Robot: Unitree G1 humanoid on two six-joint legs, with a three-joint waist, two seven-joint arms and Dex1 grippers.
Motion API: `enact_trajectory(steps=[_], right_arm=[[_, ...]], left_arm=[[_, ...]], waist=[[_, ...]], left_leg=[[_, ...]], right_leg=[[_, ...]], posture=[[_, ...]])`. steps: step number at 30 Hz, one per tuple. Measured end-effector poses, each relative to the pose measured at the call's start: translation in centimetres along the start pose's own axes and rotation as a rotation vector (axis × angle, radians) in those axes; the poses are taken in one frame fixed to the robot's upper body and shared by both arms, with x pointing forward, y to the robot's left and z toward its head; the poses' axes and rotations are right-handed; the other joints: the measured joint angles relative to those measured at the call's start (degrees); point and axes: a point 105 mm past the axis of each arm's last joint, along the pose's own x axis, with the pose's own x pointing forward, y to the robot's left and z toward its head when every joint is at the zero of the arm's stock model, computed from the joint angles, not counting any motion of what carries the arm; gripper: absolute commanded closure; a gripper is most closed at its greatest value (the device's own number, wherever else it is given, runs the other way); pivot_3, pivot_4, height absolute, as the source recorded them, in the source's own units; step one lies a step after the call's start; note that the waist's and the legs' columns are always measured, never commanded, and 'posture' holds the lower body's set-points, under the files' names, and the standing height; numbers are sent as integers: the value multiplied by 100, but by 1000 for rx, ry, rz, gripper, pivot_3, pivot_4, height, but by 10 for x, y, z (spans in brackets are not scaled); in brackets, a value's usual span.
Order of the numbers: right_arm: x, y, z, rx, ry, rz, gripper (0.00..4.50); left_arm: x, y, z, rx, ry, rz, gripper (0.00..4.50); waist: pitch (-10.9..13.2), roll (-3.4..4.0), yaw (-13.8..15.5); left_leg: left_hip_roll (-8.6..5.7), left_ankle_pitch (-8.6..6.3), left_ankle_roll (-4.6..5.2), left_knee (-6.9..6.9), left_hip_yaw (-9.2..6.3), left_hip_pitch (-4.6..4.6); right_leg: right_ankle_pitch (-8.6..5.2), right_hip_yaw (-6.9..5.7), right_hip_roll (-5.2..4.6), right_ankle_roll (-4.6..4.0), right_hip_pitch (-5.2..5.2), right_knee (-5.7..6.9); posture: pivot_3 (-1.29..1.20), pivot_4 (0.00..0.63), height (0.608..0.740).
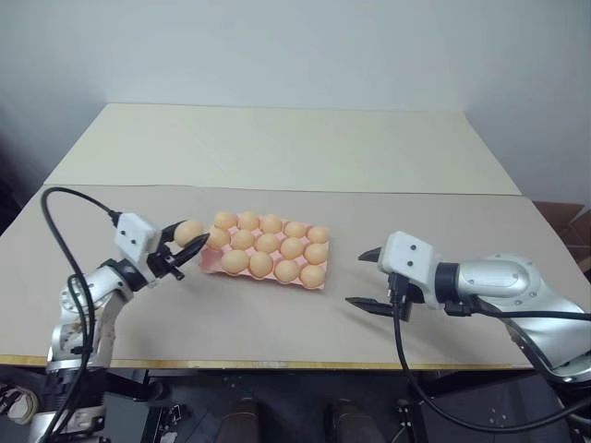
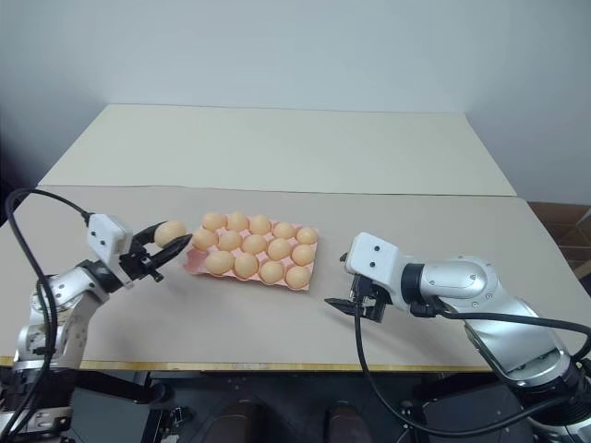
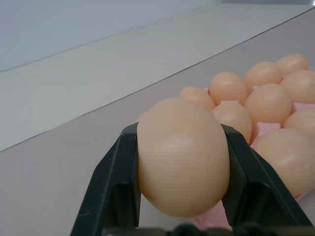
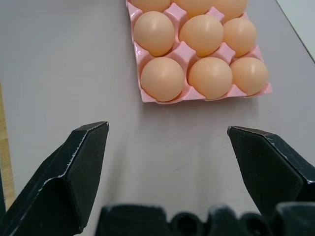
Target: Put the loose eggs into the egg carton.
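egg (image 3: 183, 156) upright, clamped in left claw (image 1: 185, 247); right claw (image 1: 367, 279) wide.

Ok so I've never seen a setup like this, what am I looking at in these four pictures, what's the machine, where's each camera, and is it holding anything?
This is a humanoid robot with two arms, each ending in a gripper of two black fingers. Two pictures come from a stereo camera on its head, looking down over a grey table. The other two come from cameras on its wrists, looking along each gripper's fingers.

On the table lies a pink egg carton, with fourteen pale orange eggs sitting in its cups. The left gripper is shut on one more egg, held just beside the carton's left end; the left wrist view shows it up close between the fingers. The right gripper is open and holds nothing, pointing toward the carton from the other side.
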Motion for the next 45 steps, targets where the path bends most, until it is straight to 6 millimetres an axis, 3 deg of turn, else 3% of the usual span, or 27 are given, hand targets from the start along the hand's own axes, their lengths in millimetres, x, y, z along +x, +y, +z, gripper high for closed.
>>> enact_trajectory(steps=[12, 21, 33, 41, 45], right_arm=[[0, 8, -6, 20, 17, -10, 0], [-1, 10, -7, 24, 24, -8, 0], [-1, 7, -8, 26, 27, -11, 0], [-4, -1, -11, 11, 52, -8, 0], [-11, -5, -15, -3, 73, 14, 0]], left_arm=[[11, -15, -11, 31, 34, -114, 2530], [10, -16, -10, 33, 23, -118, 12], [5, -30, 5, 110, -26, -177, 12], [-40, -53, 38, 189, 25, -294, 12], [-67, -61, 42, 164, 96, -309, 12]], waist=[[0, 0, -31], [0, 0, -31], [0, 0, -33], [1, 3, -94], [4, 7, -90]], left_leg=[[4, 0, 0, 0, 12, 1], [3, 0, 0, 0, 11, 2], [4, 0, 0, 0, 11, 1], [11, 0, 0, 0, -13, 9], [9, 0, 0, -1, -13, 10]], right_leg=[[0, 0, 4, 0, -1, 1], [0, 1, 4, 1, 0, 1], [-1, 1, 4, 1, 0, -1], [-1, 6, 6, 0, 1, 2], [-2, 6, 4, 1, 3, -2]], posture=[[0, 150, 740], [0, 150, 740], [0, 150, 740], [0, 150, 740], [0, 150, 740]])
